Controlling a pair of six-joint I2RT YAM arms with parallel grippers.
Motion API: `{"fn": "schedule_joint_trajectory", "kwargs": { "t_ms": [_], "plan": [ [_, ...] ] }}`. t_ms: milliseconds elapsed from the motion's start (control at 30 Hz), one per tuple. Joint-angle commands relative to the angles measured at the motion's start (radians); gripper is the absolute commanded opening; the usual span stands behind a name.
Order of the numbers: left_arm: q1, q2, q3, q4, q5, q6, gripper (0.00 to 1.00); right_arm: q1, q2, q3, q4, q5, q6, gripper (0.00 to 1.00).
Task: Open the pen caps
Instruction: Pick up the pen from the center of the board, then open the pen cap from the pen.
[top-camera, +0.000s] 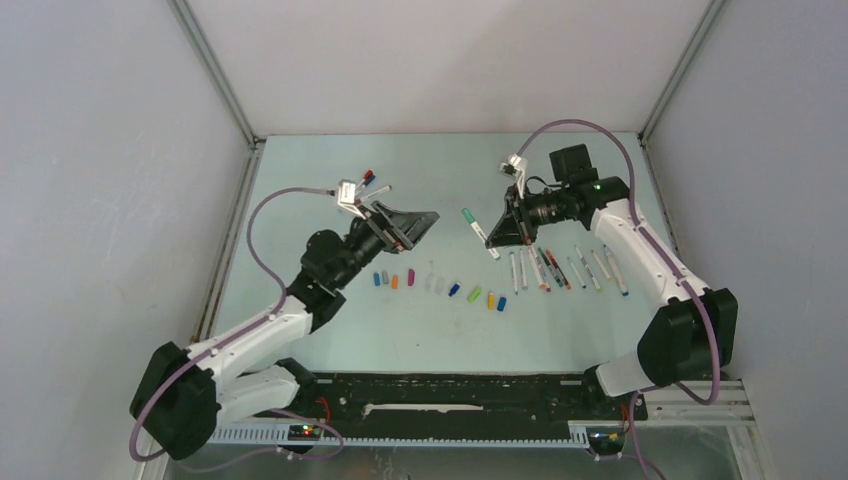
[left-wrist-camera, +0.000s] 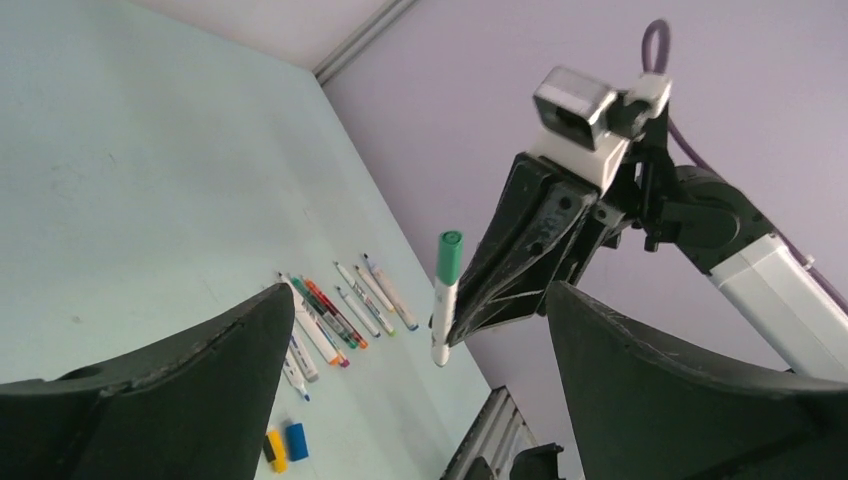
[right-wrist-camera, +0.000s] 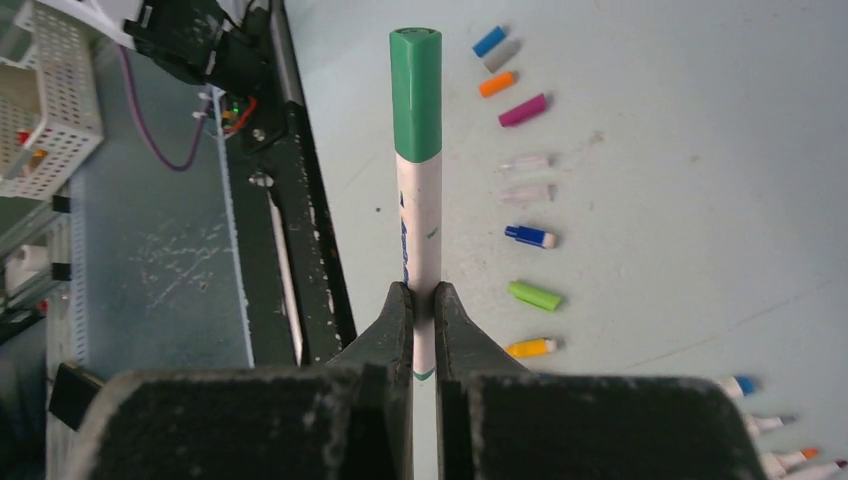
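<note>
Right now the right gripper (right-wrist-camera: 422, 300) is clamping a white pen (right-wrist-camera: 420, 220) by its barrel, with the green cap (right-wrist-camera: 416, 95) pointing away from the fingers toward the other arm. Facing it, the left gripper (left-wrist-camera: 420, 400) is hanging with its jaws spread wide and nothing between them. To do this step well, the left jaws should be closing on the green cap alone, not on the white barrel, and then pulling straight along the pen's length while the right grip is holding firm. Any sideways tug is likely to be bending the pen out of the clamp.

On the table beyond, loose caps (top-camera: 440, 287) are lying in a row, and bare pens (top-camera: 565, 268) are lying side by side to the right. Blue printing is running along the held barrel, but it is probably too blurred to read.
</note>
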Motion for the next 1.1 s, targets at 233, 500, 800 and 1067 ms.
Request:
{"fn": "schedule_joint_trajectory", "kwargs": {
  "t_ms": [233, 500, 800, 1067],
  "plan": [
    [-0.113, 0.191, 0.148, 0.123, -0.106, -0.029, 0.87, -0.016, 0.020, -0.001, 0.003, -0.196, -0.039, 0.00],
    [-0.140, 0.258, 0.201, 0.123, -0.081, -0.036, 0.78, 0.008, 0.036, -0.001, 0.002, -0.188, -0.038, 0.00],
    [-0.163, 0.308, 0.254, 0.072, -0.070, -0.031, 0.57, 0.015, 0.047, -0.001, 0.005, -0.178, -0.030, 0.00],
    [-0.172, 0.315, 0.275, 0.033, -0.062, -0.014, 0.04, 0.018, 0.056, -0.001, 0.007, -0.172, -0.027, 0.00]
  ]
}}
